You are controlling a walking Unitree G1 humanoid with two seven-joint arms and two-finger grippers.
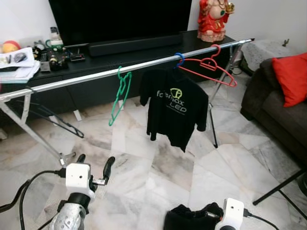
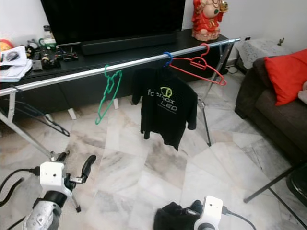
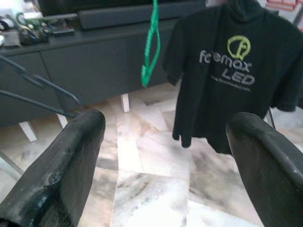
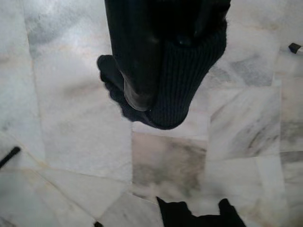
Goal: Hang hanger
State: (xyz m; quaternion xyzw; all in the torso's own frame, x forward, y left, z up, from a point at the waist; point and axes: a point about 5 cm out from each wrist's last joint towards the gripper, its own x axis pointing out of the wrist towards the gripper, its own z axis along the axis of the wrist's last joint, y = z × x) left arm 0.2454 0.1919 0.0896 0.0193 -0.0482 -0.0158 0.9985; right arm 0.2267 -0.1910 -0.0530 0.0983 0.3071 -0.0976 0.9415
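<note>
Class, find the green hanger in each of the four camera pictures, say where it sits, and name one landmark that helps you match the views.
Left eye view: the green hanger hangs from the metal rail, left of centre.
Right eye view: it hangs left of centre, on the same rail.
Left wrist view: it hangs top centre, beyond the left gripper, whose fingers are apart.
Right wrist view: not in it.
Shared landmark: the black T-shirt, hanging beside it.

Your left pincer [image 1: 94,165] has two long matte-black fingers [image 3: 61,161] (scuffed, rounded tips) on a white boxy wrist block over a silver ribbed arm. Black cables loop off both wrists; your right pincer [image 4: 161,71] has the same white block.
</note>
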